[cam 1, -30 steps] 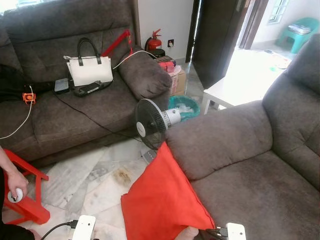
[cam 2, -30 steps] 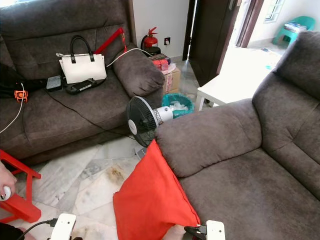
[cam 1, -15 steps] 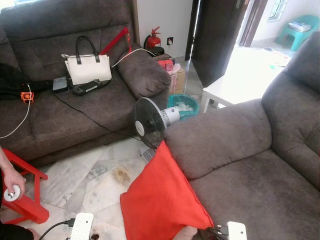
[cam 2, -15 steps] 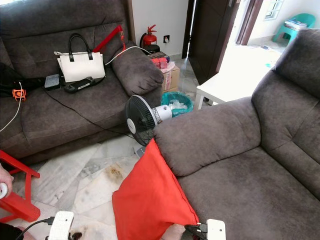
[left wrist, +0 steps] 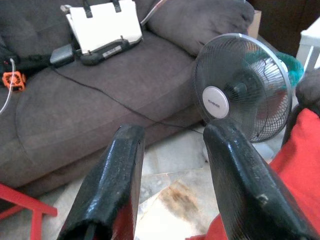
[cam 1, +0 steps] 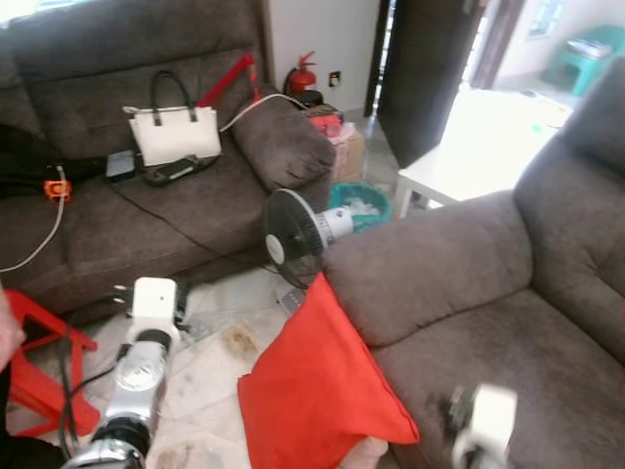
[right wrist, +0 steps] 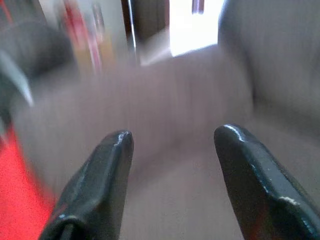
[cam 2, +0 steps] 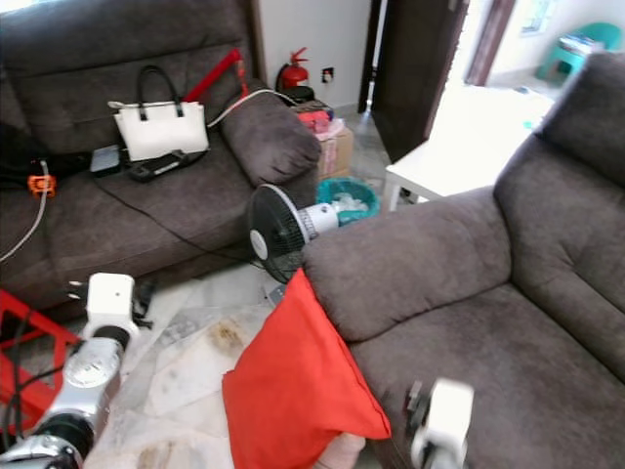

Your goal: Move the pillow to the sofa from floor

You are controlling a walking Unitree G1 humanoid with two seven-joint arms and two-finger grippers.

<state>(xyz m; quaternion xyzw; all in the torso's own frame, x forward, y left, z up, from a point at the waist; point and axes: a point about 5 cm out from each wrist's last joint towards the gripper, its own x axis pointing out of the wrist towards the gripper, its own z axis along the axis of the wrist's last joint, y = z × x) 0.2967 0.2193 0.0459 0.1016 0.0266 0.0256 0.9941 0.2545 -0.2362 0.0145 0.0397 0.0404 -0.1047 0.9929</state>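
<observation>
The red pillow [cam 1: 317, 391] stands on the marble floor, leaning against the front of the grey sofa [cam 1: 508, 332] on the right. My left arm [cam 1: 142, 362] is raised over the floor to the pillow's left. Its gripper [left wrist: 172, 135] is open and holds nothing; it faces the fan, and the pillow's red edge [left wrist: 300, 165] lies beside one finger. My right arm [cam 1: 480, 425] is blurred, above the sofa seat just right of the pillow. The right gripper [right wrist: 175, 135] is open and empty, with the pillow [right wrist: 20, 200] off to one side.
A standing fan [cam 1: 298, 239] sits on the floor just behind the pillow. A second grey sofa [cam 1: 127, 225] at the left holds a white handbag [cam 1: 176, 132] and cables. A red stool [cam 1: 44, 366] is at the far left; a white table [cam 1: 449, 176] and teal bin [cam 1: 359, 205] stand behind.
Both arms have risen into view: the left up over the floor beside the pillow, the right up over the sofa seat, still moving. The pillow has not moved.
</observation>
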